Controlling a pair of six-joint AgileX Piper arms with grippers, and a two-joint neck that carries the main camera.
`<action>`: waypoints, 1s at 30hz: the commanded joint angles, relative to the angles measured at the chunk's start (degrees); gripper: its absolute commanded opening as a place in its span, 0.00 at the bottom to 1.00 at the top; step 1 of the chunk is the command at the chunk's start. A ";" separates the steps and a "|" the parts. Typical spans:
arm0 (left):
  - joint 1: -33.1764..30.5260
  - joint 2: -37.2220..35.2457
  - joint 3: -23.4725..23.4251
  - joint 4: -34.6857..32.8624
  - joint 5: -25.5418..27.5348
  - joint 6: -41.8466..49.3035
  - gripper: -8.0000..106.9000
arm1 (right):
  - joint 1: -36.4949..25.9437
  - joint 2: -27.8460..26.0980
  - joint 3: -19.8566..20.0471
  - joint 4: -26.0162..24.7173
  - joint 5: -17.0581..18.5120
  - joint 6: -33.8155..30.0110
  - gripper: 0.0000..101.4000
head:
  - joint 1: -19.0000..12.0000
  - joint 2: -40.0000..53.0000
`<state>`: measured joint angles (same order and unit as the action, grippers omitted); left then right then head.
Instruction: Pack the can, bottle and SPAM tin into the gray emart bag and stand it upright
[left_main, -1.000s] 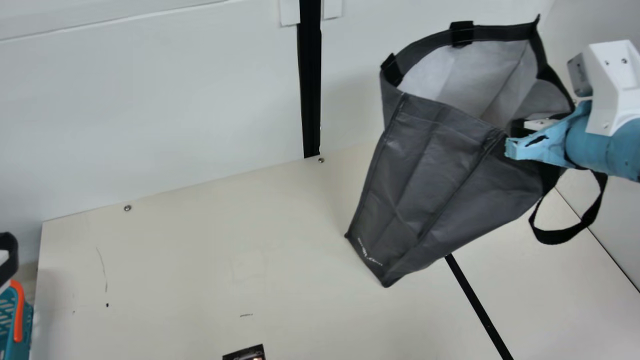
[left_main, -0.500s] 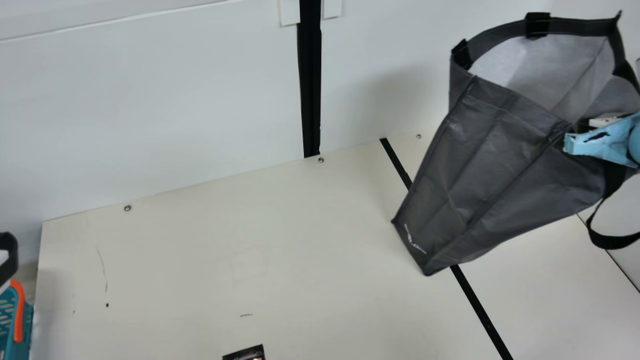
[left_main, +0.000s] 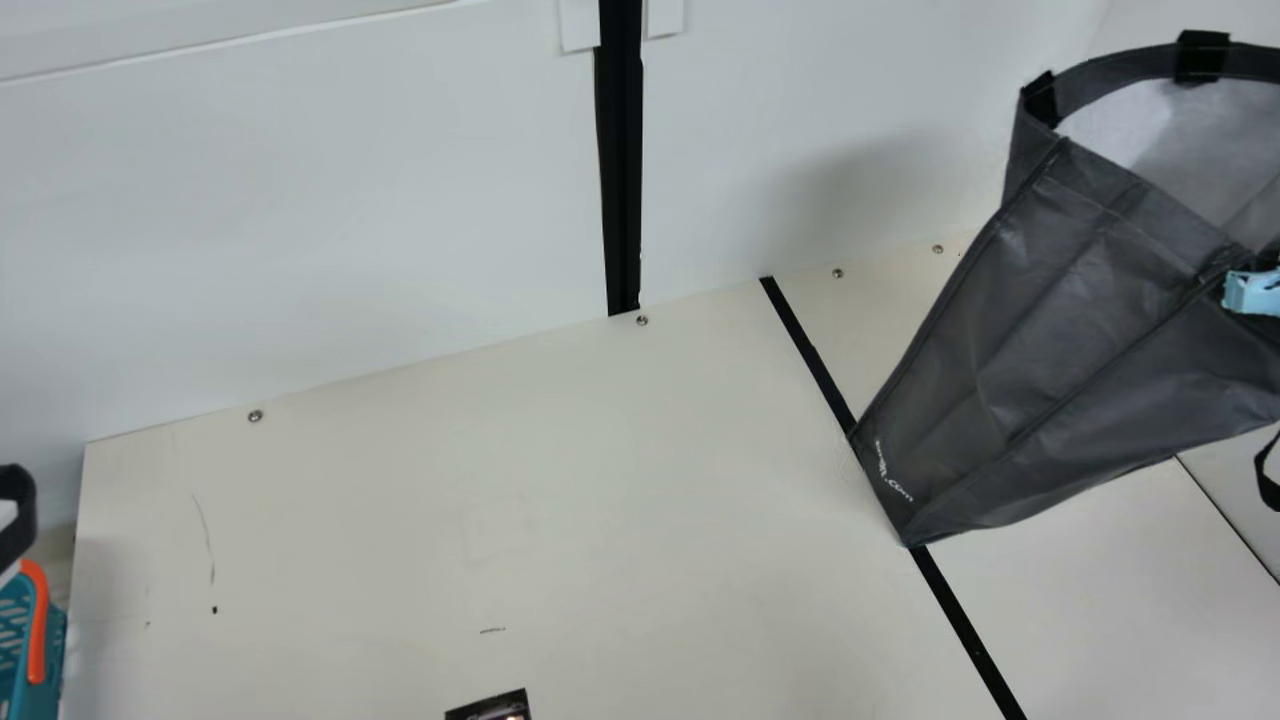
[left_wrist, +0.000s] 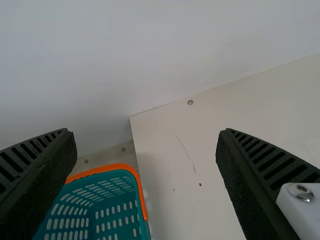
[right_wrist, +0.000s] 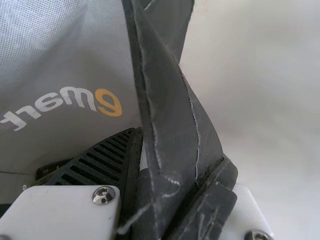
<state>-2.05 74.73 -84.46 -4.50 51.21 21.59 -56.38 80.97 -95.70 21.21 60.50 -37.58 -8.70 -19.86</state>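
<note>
Left gripper (left_main: 18, 515): two black fingers (left_wrist: 280, 162), cut with rows of narrow parallel slots; inner sides (left_wrist: 240, 185) finished in dark, rough-looking material. Beside one finger, white block (left_wrist: 300, 205) fitted with round silver screw (left_wrist: 301, 192). Right gripper (left_main: 1252, 293): blunt piece coloured light blue, marked by small dark patch. In right wrist view, black slotted finger (right_wrist: 102, 160) tapered toward tip; white housing (right_wrist: 60, 212) shaped with rounded corners, fastened by silver socket screw (right_wrist: 103, 195). Second white housing (right_wrist: 244, 212) fitted with silver screw (right_wrist: 257, 235).
</note>
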 joint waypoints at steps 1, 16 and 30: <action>0.00 0.00 0.00 0.00 0.00 0.00 0.85 | -0.54 0.19 -0.11 0.30 0.22 -0.18 0.10 | -1.30 -0.14; 0.00 0.00 0.00 0.00 0.00 0.00 0.85 | -2.48 0.70 -2.29 3.70 0.57 -1.37 0.59 | -1.30 -0.14; 0.00 0.00 0.00 0.00 0.00 0.00 0.85 | -2.38 0.50 -8.94 6.77 2.30 -2.31 0.94 | -1.30 -0.14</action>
<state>-2.05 74.73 -84.46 -4.50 51.21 21.59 -58.81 81.47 -104.09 27.78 62.90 -39.80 -8.70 -19.95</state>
